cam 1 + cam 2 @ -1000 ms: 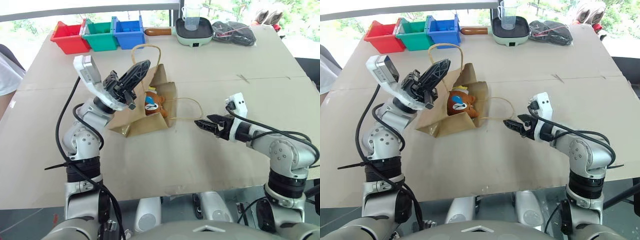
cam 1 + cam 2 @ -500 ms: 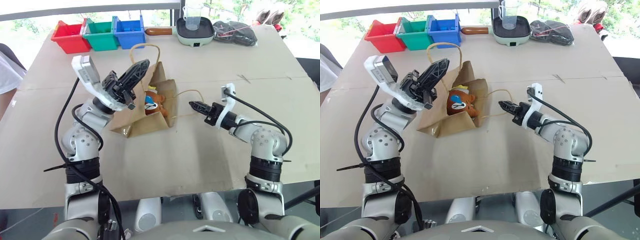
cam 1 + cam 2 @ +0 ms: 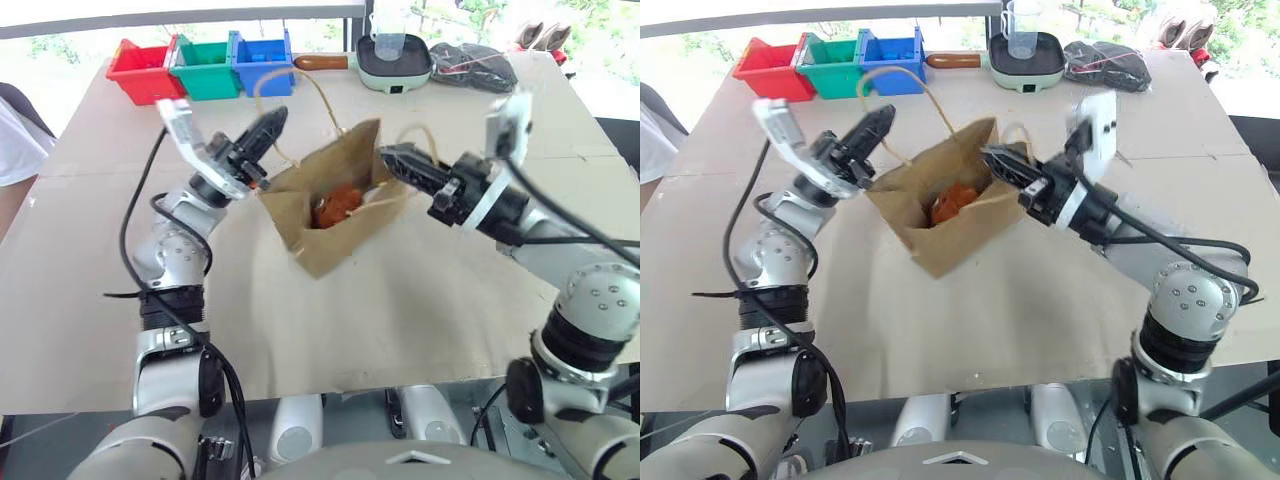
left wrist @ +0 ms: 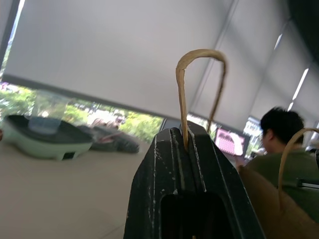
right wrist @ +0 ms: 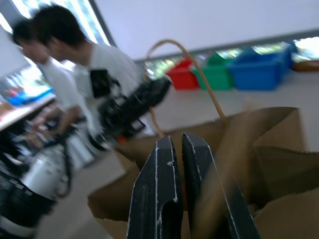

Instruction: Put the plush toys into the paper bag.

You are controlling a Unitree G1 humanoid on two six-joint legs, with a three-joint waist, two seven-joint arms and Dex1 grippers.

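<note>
In the middle of the cardboard-covered table (image 3: 300, 330) the paper bag (image 3: 335, 215) now stands up off the surface with its mouth open toward the robot, where a second ago it lay slumped on its side. The right gripper (image 3: 392, 158), which hung open and low off to the right, has come up and across and closed on the bag's near handle loop at the rim; its fingers look pressed together around the paper cord. The left gripper (image 3: 268, 127) stays clamped on the other handle (image 4: 199, 79), the twisted loop rising straight out from between its shut fingers, and it has pushed forward a little. So the bag is being lifted by both handles. Inside it sits the brown plush toy (image 3: 335, 205), blurred but clearly down in the bag; the white one I cannot make out, possibly underneath. That suggests the packing is done or nearly so, with the bag being raised and straightened. The left forearm angles up and inward, the right arm reaches forward and to its left, roughly level. Red, green and blue bins (image 3: 205, 68) line the far edge.
</note>
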